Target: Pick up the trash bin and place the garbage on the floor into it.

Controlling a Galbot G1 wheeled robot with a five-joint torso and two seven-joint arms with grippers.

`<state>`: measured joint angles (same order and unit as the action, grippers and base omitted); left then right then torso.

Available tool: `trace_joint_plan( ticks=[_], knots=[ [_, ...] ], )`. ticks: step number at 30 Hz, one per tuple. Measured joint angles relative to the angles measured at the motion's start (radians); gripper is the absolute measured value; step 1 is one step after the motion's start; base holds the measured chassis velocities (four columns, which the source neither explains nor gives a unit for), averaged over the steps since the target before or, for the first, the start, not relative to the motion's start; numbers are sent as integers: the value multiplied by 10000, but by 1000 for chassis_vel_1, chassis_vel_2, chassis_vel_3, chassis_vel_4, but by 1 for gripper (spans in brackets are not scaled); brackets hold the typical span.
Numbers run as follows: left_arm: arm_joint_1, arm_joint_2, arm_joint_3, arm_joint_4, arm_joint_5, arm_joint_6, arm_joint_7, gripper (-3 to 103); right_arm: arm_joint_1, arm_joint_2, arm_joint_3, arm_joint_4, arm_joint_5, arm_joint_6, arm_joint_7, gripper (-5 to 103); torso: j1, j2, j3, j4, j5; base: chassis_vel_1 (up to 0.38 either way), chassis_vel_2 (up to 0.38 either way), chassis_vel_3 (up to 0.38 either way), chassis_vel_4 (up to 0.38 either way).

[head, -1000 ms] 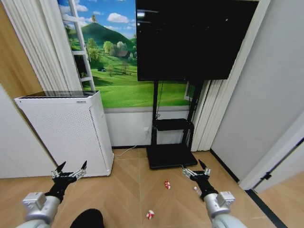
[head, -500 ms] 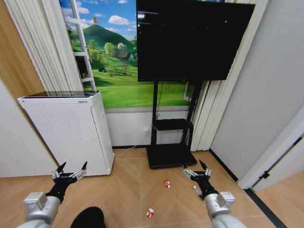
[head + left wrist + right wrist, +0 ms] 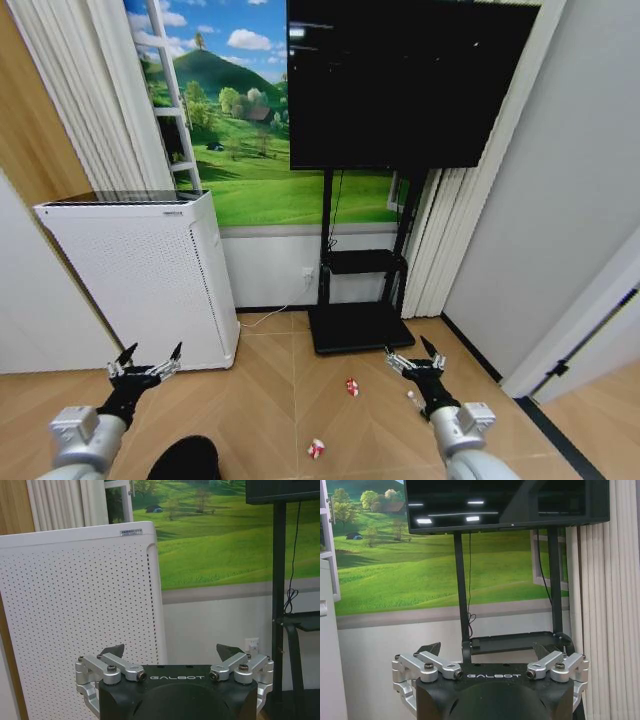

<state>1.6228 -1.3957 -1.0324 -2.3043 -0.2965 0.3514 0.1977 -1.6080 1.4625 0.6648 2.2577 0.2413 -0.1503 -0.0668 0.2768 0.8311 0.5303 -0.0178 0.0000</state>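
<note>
A: Far left of the TV stand (image 3: 358, 300)?

B: White cabinet (image 3: 140, 280), upright against the wall, just beside the curtain.

A: And nearer than that?

B: Left gripper (image 3: 150, 352), hanging low, well left of the TV stand and in front of the cabinet. Fingers spread wide, holding nothing. Same wide spread seen from the left wrist, cabinet straight ahead.

A: Anything below it?

B: Dark rounded shape (image 3: 185, 460) at the lower edge, left of the TV stand and well nearer. Cannot tell what.

A: Garbage?

B: Three pieces on the wooden floor, all in front of the TV stand's base. First red-and-white piece (image 3: 316, 449), farthest out from the base. Second red-and-white piece (image 3: 351, 387), near the base, apart from the first. Third, a small pale piece (image 3: 410, 398), right of the second, partly behind the right arm; colour hard to tell.

A: Right gripper (image 3: 408, 352)?

B: Low, just in front of the base's right corner, above the small pale piece. Fingers spread wide as well, nothing between them. From the right wrist, aimed at the TV stand's shelf
</note>
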Motion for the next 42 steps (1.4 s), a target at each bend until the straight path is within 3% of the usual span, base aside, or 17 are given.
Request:
trace_joint_plan(
  ticks=[21, 42],
  knots=[
    [122, -137, -41, 128, 251, -362, 358, 100, -18, -8, 24, 51, 8, -10, 16, 100, -459, -1083, -624, 0, 0, 0, 0, 0, 0],
    [160, -168, -84, 332, 391, -670, 467, 100, -6, 49, -22, 26, -64, 10, 46, 100, -790, -1913, -1124, 0, 0, 0, 0, 0, 0]
  ],
)
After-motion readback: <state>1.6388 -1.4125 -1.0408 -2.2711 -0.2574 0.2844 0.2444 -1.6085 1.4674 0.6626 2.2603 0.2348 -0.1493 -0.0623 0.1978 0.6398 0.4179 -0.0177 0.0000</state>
